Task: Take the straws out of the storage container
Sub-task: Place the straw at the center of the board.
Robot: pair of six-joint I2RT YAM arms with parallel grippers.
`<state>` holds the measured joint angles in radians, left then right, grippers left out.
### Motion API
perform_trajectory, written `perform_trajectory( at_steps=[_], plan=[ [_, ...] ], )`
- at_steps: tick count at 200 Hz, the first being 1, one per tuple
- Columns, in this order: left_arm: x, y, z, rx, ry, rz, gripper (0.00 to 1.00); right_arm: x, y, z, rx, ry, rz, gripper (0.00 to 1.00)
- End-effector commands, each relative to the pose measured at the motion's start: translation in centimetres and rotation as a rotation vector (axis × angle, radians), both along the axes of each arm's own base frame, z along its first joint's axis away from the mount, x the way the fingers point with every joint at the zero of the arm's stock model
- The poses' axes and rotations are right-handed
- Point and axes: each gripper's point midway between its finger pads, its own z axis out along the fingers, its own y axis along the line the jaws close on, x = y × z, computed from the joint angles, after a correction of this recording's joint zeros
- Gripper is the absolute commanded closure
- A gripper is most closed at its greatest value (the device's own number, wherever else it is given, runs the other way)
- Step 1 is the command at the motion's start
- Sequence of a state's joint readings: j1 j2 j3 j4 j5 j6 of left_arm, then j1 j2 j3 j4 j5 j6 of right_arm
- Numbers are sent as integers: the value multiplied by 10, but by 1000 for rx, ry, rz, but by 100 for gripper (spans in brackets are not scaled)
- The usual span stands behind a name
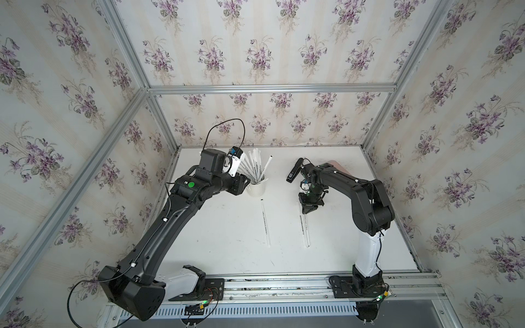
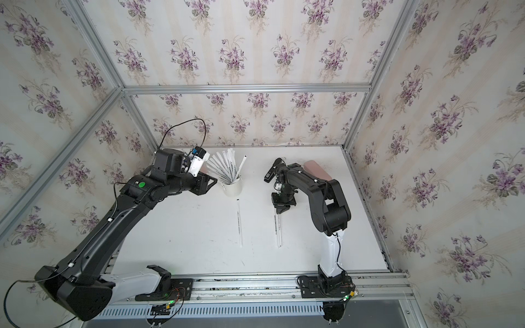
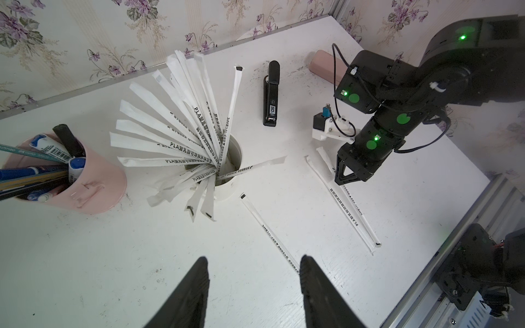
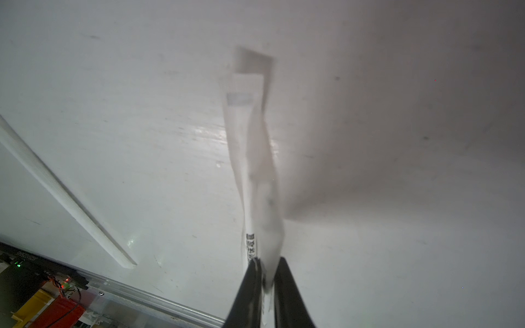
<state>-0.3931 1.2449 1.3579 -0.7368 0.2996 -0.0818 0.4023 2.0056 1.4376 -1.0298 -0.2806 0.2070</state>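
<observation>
Just three straws (image 3: 270, 234) lie outside the container (image 3: 225, 190).

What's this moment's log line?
left gripper: open, near white cup | right gripper: fingers over two straws on table | cup: fanned straws inside

Left arm (image 1: 170, 221) stretched far forward, wrist about level; left gripper (image 3: 254, 259) jaws half open. Right arm (image 1: 366, 198) elbow folded high, wrist turned straight down; right gripper (image 4: 267, 262) jaws a narrow gap apart, grip unclear.
</observation>
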Motion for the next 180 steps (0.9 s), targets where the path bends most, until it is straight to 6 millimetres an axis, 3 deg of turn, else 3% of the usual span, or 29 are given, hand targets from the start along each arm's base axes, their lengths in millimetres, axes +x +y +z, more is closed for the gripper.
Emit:
perform_trajectory(
  at_steps=[1,84,102,132,169,172,180],
  plan=[
    [2,-2,6,-12,-30,-9,47,-2,0,-1,3,7,2,82],
    [4,3,5,16,-42,6,47,9,5,21,42,-78,-26,80],
    [6,3,3,27,-51,7,47,25,16,45,104,-182,-46,81],
    [7,-5,-6,69,-94,-55,48,50,57,107,285,-473,-9,82],
    [-9,-47,-32,281,-244,-276,49,52,86,153,434,-743,30,84],
    [-9,-49,-33,293,-257,-285,49,43,98,156,457,-750,59,84],
    [-9,-54,-39,331,-284,-302,48,40,101,162,491,-791,61,84]
  ],
)
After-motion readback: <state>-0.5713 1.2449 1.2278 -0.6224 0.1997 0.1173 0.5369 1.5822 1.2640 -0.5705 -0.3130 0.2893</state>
